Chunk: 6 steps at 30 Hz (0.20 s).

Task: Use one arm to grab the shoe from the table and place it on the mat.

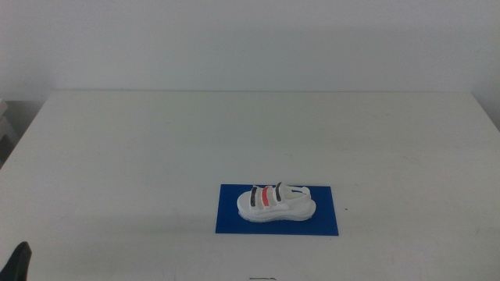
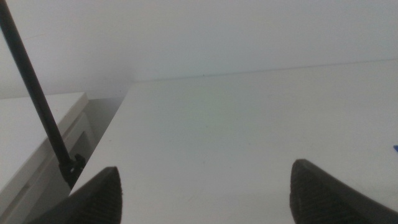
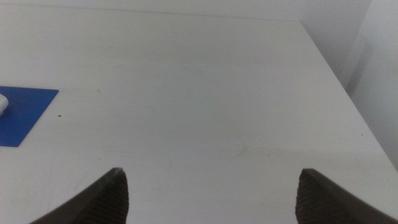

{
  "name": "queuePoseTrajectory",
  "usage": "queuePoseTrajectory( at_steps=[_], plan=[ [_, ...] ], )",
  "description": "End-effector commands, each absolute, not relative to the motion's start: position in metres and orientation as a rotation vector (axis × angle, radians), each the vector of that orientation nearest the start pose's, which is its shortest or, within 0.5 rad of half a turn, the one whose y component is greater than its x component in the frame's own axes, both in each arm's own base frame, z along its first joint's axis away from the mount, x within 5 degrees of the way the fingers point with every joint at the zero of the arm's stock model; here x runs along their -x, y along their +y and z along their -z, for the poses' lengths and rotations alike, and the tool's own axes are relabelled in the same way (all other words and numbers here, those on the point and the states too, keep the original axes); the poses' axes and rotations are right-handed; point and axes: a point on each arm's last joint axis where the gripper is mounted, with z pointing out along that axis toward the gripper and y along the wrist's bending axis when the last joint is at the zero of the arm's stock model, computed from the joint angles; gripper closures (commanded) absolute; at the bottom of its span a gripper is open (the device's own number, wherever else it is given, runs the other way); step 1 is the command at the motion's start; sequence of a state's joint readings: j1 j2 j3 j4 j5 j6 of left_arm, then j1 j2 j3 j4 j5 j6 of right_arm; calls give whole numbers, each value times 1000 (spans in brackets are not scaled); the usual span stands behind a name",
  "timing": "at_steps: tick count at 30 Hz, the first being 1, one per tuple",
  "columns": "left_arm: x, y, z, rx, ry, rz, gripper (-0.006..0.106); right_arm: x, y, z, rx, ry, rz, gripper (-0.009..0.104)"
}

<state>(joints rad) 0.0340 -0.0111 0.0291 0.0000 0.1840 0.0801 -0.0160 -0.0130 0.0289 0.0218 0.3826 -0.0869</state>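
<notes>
The white shoe [image 1: 276,204] with two dark straps and one red strap lies on the deep blue mat [image 1: 328,222] near the front middle of the white table [image 1: 234,133]. No gripper touches it. My left gripper [image 2: 205,190] is open and empty over the table's left part; a tip of it shows at the bottom left of the middle view [image 1: 19,261]. My right gripper [image 3: 211,193] is open and empty over the table's right part, and it sees a corner of the mat [image 3: 25,112] with a sliver of the shoe [image 3: 2,103].
A thin dark rod [image 2: 37,99] stands beside a pale cabinet [image 2: 37,134] past the table's left edge. The table's right edge [image 3: 339,81] runs close to the right gripper. A white wall rises behind the table.
</notes>
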Motion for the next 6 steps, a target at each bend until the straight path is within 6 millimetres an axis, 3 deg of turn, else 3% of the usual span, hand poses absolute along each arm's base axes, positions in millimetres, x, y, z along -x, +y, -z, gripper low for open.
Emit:
queuePoseTrajectory(
  at_steps=[1, 6],
  plan=[
    [-55, 2, -198, -25, 1570, -77, 9, -52, 0, -182, 68, 1788, 68, 1],
    [-55, 2, -198, -29, 1571, -82, 9, -52, 0, -182, 68, 1788, 68, 1]
  ],
)
